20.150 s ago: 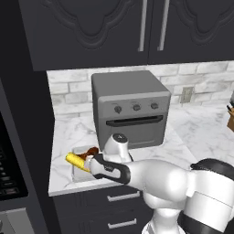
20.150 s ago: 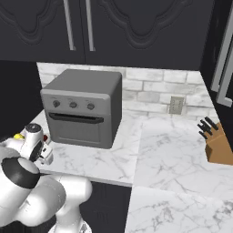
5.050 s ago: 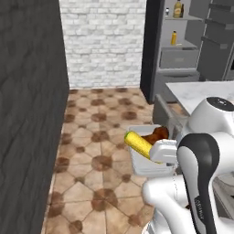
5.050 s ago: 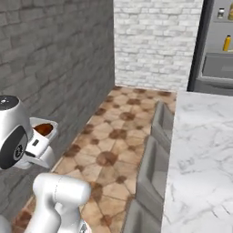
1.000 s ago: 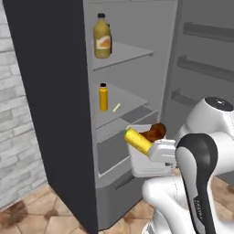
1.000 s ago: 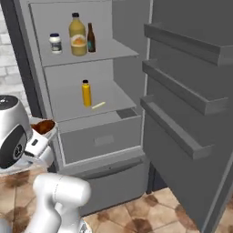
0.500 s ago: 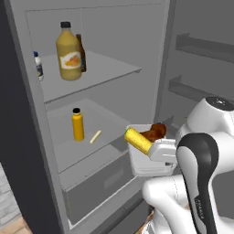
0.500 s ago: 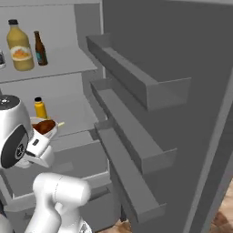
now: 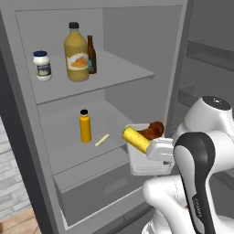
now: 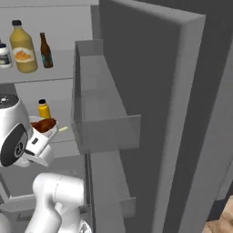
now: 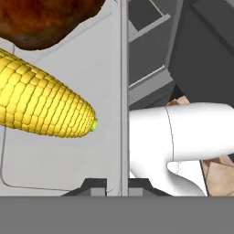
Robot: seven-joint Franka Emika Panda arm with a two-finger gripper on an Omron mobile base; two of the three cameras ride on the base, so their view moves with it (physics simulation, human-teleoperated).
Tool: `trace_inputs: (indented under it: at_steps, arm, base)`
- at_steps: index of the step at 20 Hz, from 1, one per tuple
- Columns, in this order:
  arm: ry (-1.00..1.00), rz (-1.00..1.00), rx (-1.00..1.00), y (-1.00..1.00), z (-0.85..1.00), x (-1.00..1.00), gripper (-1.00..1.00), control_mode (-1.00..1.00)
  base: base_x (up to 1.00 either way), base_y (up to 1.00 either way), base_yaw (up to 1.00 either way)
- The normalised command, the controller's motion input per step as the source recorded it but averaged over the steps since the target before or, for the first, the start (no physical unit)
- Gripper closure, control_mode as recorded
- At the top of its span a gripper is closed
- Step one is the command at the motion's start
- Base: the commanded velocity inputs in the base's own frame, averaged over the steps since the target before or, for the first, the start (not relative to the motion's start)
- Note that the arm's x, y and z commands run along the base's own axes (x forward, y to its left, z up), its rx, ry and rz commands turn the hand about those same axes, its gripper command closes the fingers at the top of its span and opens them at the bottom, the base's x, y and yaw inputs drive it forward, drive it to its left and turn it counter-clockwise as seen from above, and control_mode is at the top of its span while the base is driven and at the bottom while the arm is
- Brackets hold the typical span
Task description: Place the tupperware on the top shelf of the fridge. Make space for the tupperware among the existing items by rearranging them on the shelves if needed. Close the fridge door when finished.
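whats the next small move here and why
Probably lift the tupperware toward the top shelf. The jaws pinch its wall, but it hangs below that shelf. The white jar, juice bottle and brown bottle stand left, leaving the right bare.

The arm's white gripper is clamped on the near end of the tupperware at four o'clock in the left base view. In the hand view, the meat is running off the frame at eleven o'clock and the corn cob at nine o'clock.
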Motion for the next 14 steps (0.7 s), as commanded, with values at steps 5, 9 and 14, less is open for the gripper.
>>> trace_inputs:
  at_steps: [5, 9, 14]
  arm:
    - [0.0, 0.0, 0.0, 0.0, 0.0, 0.0, 1.0, 1.0]
    - [0.0, 0.0, 0.0, 0.0, 0.0, 0.0, 1.0, 1.0]
    - [0.0, -0.03, 0.0, -0.1, 0.09, 0.0, 1.0, -1.0]
  base:
    - [0.37, -0.13, 0.35]
    - [0.57, 0.0, 0.02]
    - [0.38, -0.09, -0.01]
